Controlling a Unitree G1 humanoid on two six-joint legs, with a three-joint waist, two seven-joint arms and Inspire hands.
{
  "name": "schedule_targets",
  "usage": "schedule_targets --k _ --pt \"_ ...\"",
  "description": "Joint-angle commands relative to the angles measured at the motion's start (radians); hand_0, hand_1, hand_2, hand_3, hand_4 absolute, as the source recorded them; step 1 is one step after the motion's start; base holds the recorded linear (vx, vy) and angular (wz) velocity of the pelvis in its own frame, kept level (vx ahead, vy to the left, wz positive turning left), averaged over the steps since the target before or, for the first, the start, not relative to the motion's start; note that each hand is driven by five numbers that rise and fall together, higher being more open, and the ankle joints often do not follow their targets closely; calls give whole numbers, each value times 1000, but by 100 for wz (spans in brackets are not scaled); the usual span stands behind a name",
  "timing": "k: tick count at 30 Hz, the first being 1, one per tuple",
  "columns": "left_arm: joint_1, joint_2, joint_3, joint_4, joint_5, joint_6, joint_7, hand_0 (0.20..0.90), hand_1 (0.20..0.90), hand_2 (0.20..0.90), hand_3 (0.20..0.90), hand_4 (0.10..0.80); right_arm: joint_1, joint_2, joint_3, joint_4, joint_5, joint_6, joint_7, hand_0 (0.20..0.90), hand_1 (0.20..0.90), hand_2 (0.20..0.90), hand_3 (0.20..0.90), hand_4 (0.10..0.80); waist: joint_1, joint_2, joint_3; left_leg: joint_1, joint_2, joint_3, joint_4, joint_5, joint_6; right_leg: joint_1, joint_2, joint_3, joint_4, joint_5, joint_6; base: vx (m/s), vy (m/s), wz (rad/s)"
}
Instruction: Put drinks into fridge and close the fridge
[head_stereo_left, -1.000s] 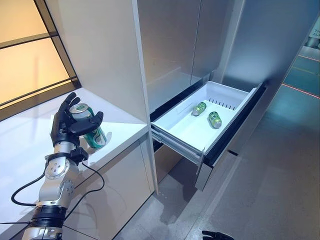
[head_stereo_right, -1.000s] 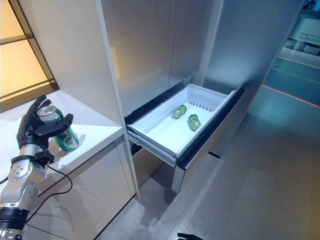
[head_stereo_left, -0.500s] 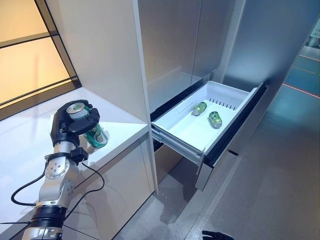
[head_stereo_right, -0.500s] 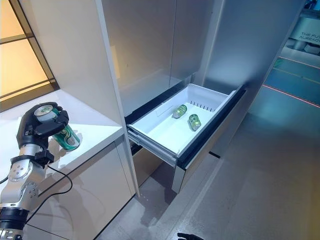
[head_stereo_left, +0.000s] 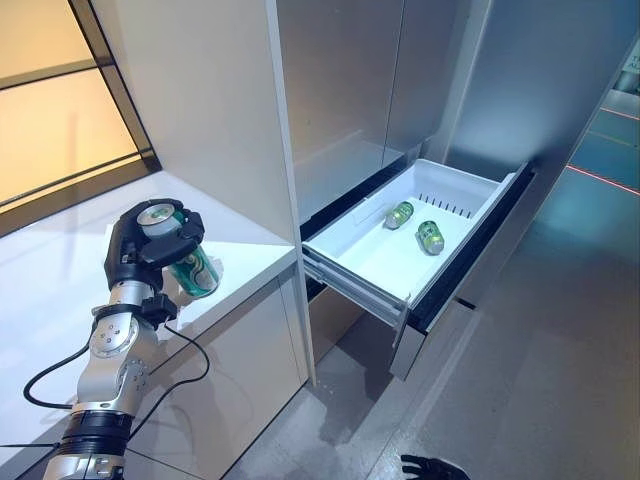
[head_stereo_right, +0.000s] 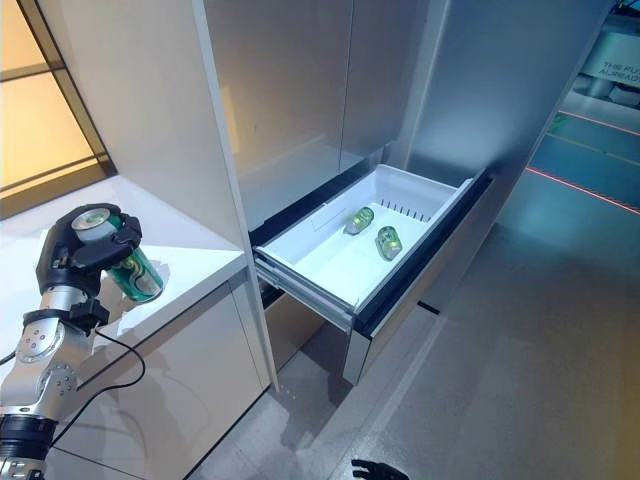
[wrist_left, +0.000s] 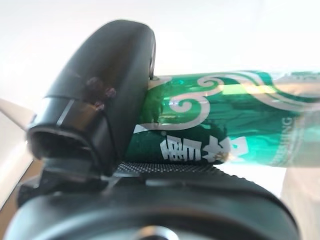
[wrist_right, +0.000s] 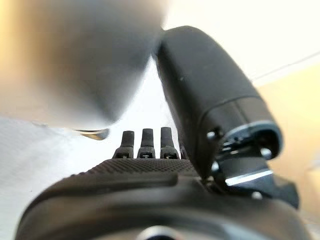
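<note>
White counter (head_stereo_left: 240, 262) beside pulled-out white fridge drawer (head_stereo_left: 372, 262), two green cans (head_stereo_left: 414, 227) lying inside | left wrist: dark left hand (wrist_left: 107, 100) curled round green drink can (wrist_left: 225, 117) | right wrist: right hand (wrist_right: 150, 172), fingers relaxed, nothing held.

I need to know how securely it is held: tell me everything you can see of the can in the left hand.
The green can looks like shiny metal, with white swirl markings and a silver top showing a pull tab. It is upright, top facing up, over the white counter. The left hand has fingers and thumb curled round its upper part. Whether its base touches the counter cannot be told.
</note>
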Motion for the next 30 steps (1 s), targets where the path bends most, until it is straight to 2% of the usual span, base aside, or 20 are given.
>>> schedule_targets --k 1,7,10,17,25,30 --pt "-235 62 23 -209 -79 -183 -111 300 300 300 200 100 -69 -38 30 -234 54 -76 19 900 900 900 900 800 -20 32 -36 45 -26 61 9 -101 14 -41 6 41 65 -48 46 -30 -12 -1" --pt "-216 43 -43 -295 -123 -217 -255 300 300 300 200 100 -43 -41 47 -616 157 -24 85 900 900 900 900 800 -42 27 -30 45 -25 65 5 -95 15 -46 8 51 66 -45 50 -21 -3 -1" --pt "-164 13 -87 -353 -156 -231 -370 300 300 300 200 100 -78 -77 29 -828 255 22 140 900 900 900 900 800 -44 26 -25 42 -23 70 4 -89 16 -49 11 60 64 -37 50 -32 6 -6" --pt "-137 -12 -159 -397 -207 -213 -496 300 300 300 200 100 -199 -140 -1 -1126 415 45 110 900 900 900 900 800 -42 27 -18 35 -24 73 6 -84 23 -59 14 77 64 -28 47 -31 2 -9" --pt "-171 -21 -213 -418 -220 -154 -517 300 300 300 200 100 -301 -147 9 -1231 576 96 69 900 900 900 900 800 -38 21 -27 23 -26 75 13 -76 26 -68 15 82 61 -15 41 -21 -7 -6" --pt "-199 -35 -265 -429 -183 -126 -491 300 300 300 200 100 -333 -129 57 -1263 638 137 79 900 900 900 900 800 -38 19 -30 23 -27 75 14 -75 26 -67 15 83 58 -11 40 0 0 0"
